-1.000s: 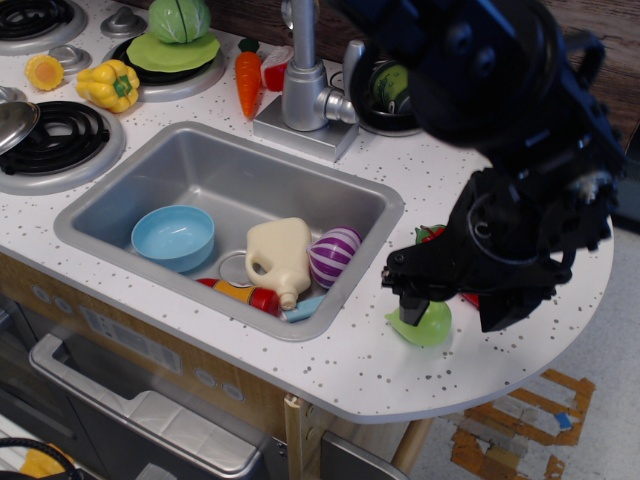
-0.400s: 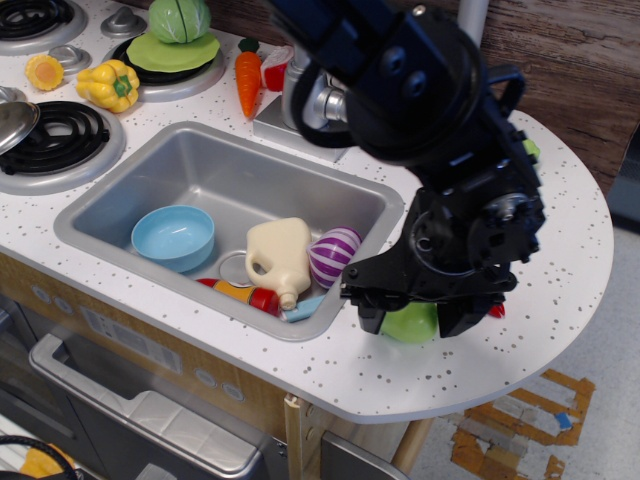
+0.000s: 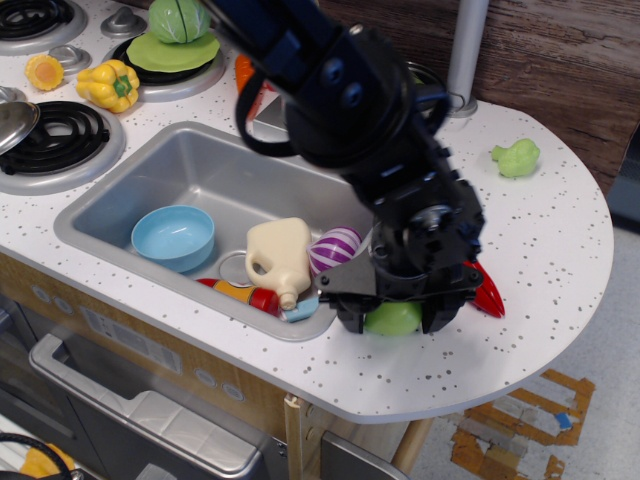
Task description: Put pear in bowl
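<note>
The pear point(image 3: 392, 319) is a smooth light-green toy fruit held between the fingers of my black gripper point(image 3: 392, 318), just above the counter at the sink's right front corner. The gripper is shut on it and hides most of it. The light-blue bowl point(image 3: 173, 236) stands empty in the left front of the steel sink point(image 3: 200, 165), well to the left of the gripper.
In the sink lie a cream jug point(image 3: 279, 258), a purple-striped onion point(image 3: 335, 250) and a red-capped bottle point(image 3: 245, 294). A red pepper point(image 3: 487, 292) lies right of the gripper. A bumpy green piece point(image 3: 516, 157) sits far right. Stove burners, yellow pepper point(image 3: 110, 85) and cabbage point(image 3: 179, 18) are at left.
The arm has swung left along the counter with the pear in its grip, from the right counter edge to the sink's right rim. The bumpy green piece has come into view.
</note>
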